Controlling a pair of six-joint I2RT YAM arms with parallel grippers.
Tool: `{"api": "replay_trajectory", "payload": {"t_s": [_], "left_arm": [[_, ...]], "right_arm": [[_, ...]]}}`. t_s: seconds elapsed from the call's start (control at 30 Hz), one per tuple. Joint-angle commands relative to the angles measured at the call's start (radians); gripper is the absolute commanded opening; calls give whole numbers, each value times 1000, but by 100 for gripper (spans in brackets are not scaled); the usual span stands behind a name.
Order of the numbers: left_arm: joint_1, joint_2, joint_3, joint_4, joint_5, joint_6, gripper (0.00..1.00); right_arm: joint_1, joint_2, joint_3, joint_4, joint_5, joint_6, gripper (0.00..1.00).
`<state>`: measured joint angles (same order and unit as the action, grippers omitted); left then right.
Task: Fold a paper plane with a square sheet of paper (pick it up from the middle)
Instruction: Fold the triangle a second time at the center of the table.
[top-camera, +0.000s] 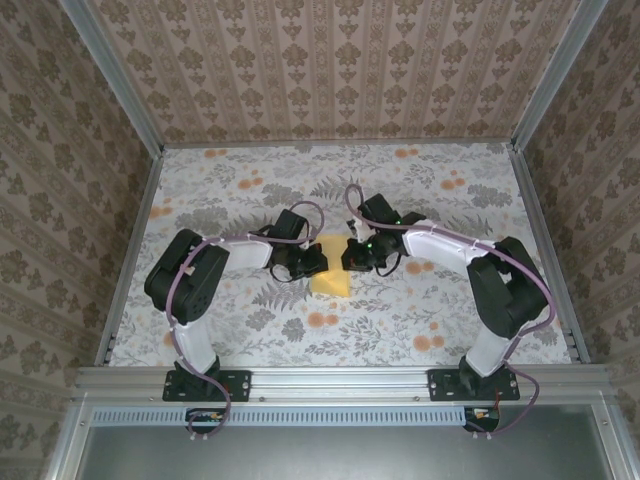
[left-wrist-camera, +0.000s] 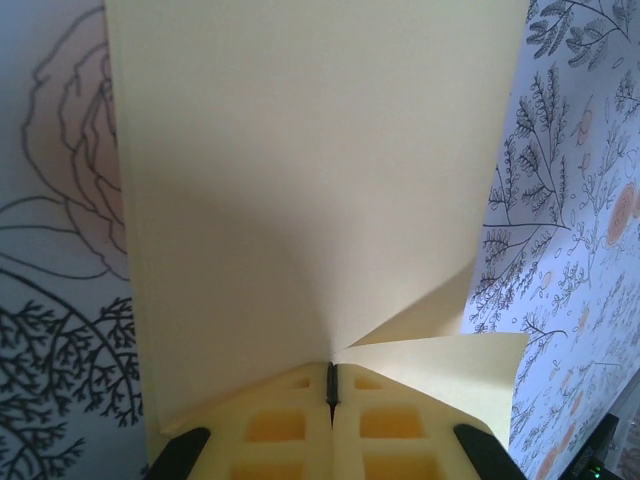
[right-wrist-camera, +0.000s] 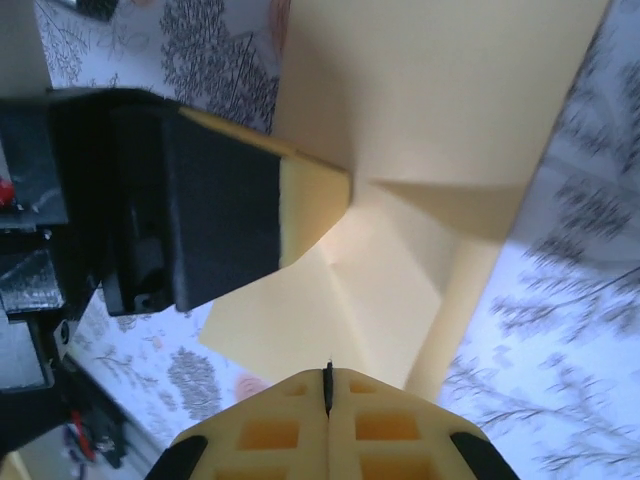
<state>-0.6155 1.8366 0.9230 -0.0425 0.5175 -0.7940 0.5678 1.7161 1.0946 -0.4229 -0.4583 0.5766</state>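
So here's the setup – the sheet of paper (top-camera: 331, 282) sits about mid-table (top-camera: 450, 300), plain yellow against the grey floral print, and it's already partly folded, not a flat square. From the top camera the left gripper (top-camera: 312, 262) is at the paper's 9 o'clock and the right gripper (top-camera: 350, 256) at its 3 o'clock. Both are right up against its side edges and nearly nose to nose.

On the left wrist cam, the left gripper (left-wrist-camera: 331, 385) has its pads (left-wrist-camera: 275, 428) pressed together with just a thin dark seam between them. The paper (left-wrist-camera: 320, 180) fans out of that seam toward 12 o'clock, so it's pinching the sheet. A smaller flap pokes out toward 3 o'clock, with a crease running up toward 2.

The right wrist cam is much the same – the right gripper (right-wrist-camera: 327, 385) has its pads squeezed together at 6 o'clock but the paper (right-wrist-camera: 420, 120) lies below the closed tips, so it isn't a pinch. You can see overlapping folded layers in the middle of that view. The left gripper (right-wrist-camera: 315, 215) comes in from 9 o'clock, its yellow pad tip touching the sheet.
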Motion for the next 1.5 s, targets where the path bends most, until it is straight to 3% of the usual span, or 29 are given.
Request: {"api": "replay_trajectory", "payload": {"t_s": [0.0,0.47,0.87,1.47], "left_arm": [[-18,39,-58,-76,-44,-20,0],[-18,47,-93,-35,-47,-43,0],[-17,53,-102,-41,-60,-50,0],[-13,66,-109,-54,-76,-51,0]], "right_arm": [[54,-4,-35,43,34,199,0],[108,135,42,43,103,316,0],[108,171,69,-27,176,275,0],[108,157,11,-68,188,256,0]]}}
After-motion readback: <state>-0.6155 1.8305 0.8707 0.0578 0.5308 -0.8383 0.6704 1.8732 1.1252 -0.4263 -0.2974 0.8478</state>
